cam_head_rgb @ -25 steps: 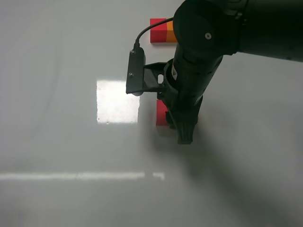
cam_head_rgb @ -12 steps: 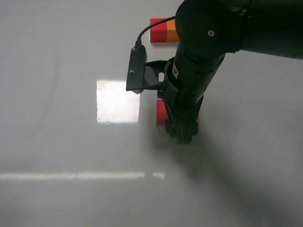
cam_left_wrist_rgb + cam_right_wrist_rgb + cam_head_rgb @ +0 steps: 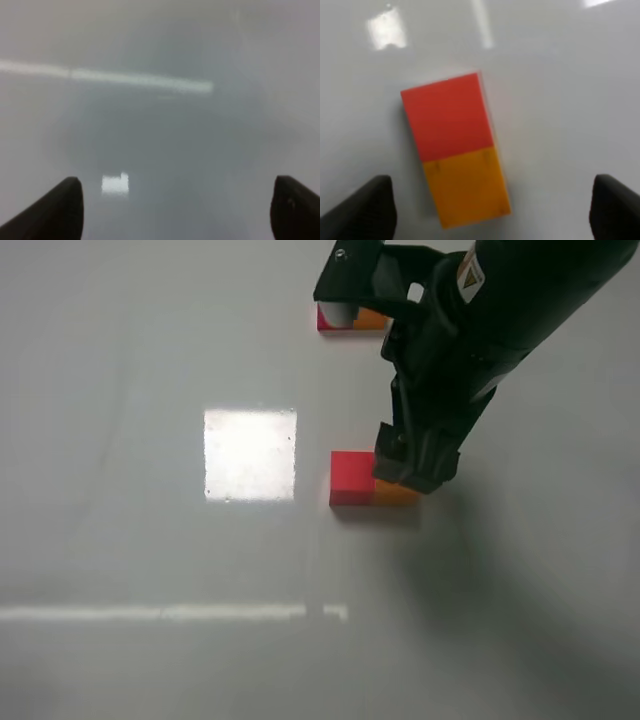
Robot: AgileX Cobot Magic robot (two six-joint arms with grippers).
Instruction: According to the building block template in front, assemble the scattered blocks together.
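Note:
The red cube (image 3: pixel 352 477) and the orange cube (image 3: pixel 397 494) lie side by side and touching on the table, red on the left. The right wrist view shows them as one bar, red (image 3: pixel 447 115) and orange (image 3: pixel 467 187). My right gripper (image 3: pixel 414 466) is open and empty, raised above the orange cube, which it partly hides from above. Its fingertips (image 3: pixel 362 210) stand wide apart on both sides of the pair. The template (image 3: pixel 366 321), a red-orange bar, lies at the back, partly hidden by my right arm. My left gripper (image 3: pixel 175 210) is open and empty over bare table.
The glossy grey table (image 3: pixel 150 620) shows a bright square reflection (image 3: pixel 250 454) left of the red cube and a light streak nearer the front. My right arm covers the back right of the scene.
My right gripper has risen and drawn back to the right. The orange cube, covered before, now shows against the red one.

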